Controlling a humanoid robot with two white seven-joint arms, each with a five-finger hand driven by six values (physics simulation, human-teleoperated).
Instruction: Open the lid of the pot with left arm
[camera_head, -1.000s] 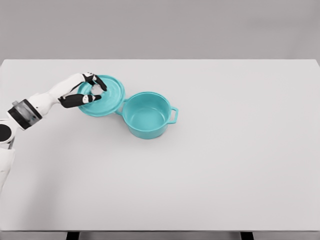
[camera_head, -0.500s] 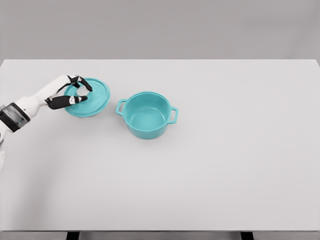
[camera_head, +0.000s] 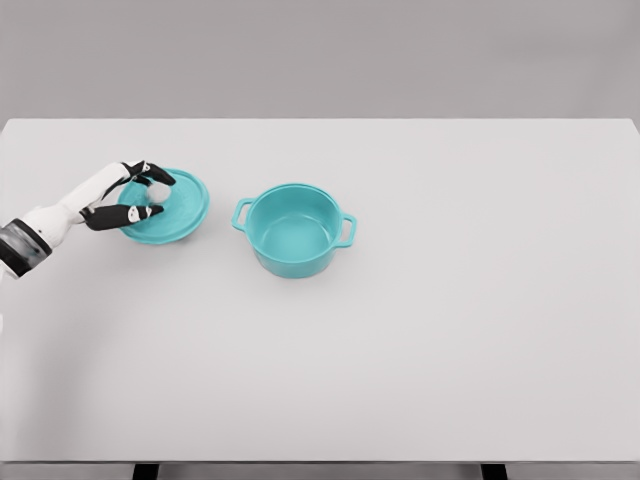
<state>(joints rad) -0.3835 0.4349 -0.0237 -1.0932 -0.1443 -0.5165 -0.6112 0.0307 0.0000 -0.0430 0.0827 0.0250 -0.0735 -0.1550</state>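
Since the earlier frames the lid (camera_head: 172, 207) had travelled farther left, away from the pot (camera_head: 293, 229), and had come down lower toward the table (camera_head: 420, 340); a clear gap now lay between lid and pot, where a second before they had overlapped. The left hand (camera_head: 135, 197) had gone with it, fingers (camera_head: 128, 213) curled around the pale knob at the lid's centre. The pot stood uncovered and upright near the middle of the table, its mouth facing up, its two handles pointing left and right, so its long axis ran across the view. Nothing else stood on the white surface, and nothing lay between lid and pot. The lid sat well in from the table's left and far edges, roughly level. Broad bare room stretched right of the pot and toward the near edge.
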